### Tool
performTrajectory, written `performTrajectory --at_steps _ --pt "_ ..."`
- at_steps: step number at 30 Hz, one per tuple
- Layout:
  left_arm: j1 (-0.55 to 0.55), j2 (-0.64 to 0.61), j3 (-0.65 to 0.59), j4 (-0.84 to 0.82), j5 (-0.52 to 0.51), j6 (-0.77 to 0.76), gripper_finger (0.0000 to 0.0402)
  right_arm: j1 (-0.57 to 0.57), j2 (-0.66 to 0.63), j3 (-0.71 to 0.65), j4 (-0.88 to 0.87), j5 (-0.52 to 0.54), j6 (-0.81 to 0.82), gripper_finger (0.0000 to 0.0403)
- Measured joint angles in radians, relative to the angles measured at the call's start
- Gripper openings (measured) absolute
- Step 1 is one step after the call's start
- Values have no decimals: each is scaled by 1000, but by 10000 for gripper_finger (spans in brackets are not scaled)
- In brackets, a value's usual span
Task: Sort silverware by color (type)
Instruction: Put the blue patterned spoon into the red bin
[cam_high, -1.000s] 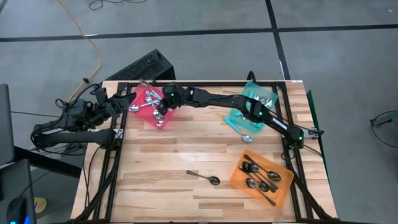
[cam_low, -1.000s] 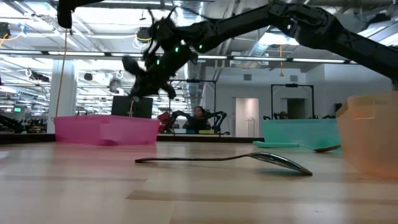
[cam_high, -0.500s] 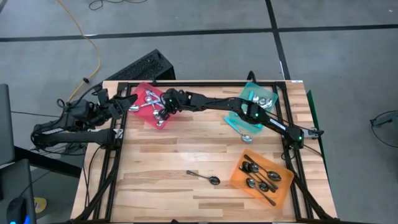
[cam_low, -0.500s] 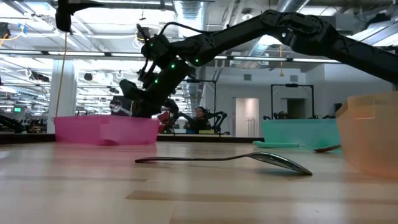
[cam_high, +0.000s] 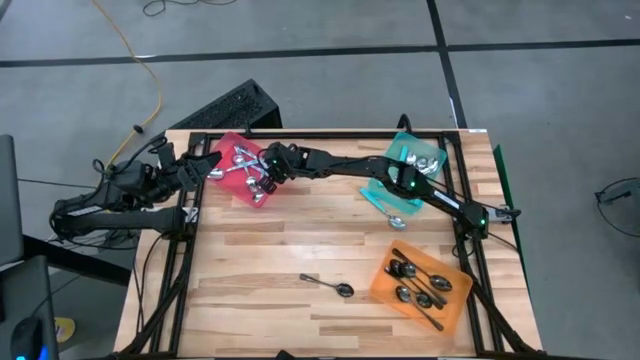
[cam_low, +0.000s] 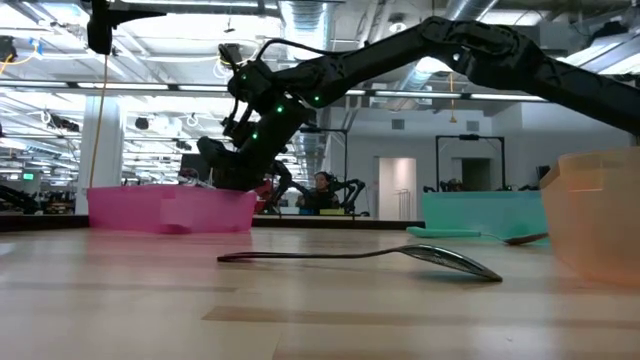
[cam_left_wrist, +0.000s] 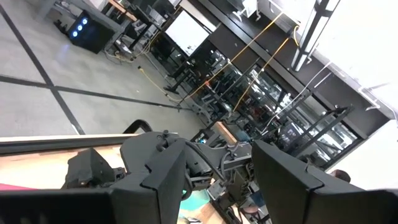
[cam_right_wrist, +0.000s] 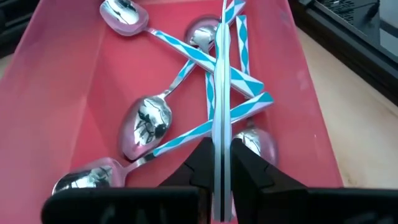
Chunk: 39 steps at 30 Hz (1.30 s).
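Came down lower than a second ago, and now holds the right gripper inside the red see-through square tray at the far left of the wooden bench, its fingers squeezed narrow on a shiny spoon with a teal-blue striped handle. Holds it just above more spoons of the same kind, likely so it can drop in with its matches. Keeps the left gripper waiting beside that tray, fingers part open and holding nothing, probably to stay clear; leaves one lone spoon lying mid-bench.

Overhead, table-level, two wrist views
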<state>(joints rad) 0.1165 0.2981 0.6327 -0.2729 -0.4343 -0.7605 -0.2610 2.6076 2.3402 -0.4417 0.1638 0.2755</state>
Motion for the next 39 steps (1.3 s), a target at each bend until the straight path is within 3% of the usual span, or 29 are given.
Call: performTrajectory --at_steps 31,39 --pt "0 0 0 -30 -19 -3 169 -9 34 2 -13 3 -35 65" --pt "0 0 0 -30 -23 -3 169 -9 36 1 6 -6 -48 91"
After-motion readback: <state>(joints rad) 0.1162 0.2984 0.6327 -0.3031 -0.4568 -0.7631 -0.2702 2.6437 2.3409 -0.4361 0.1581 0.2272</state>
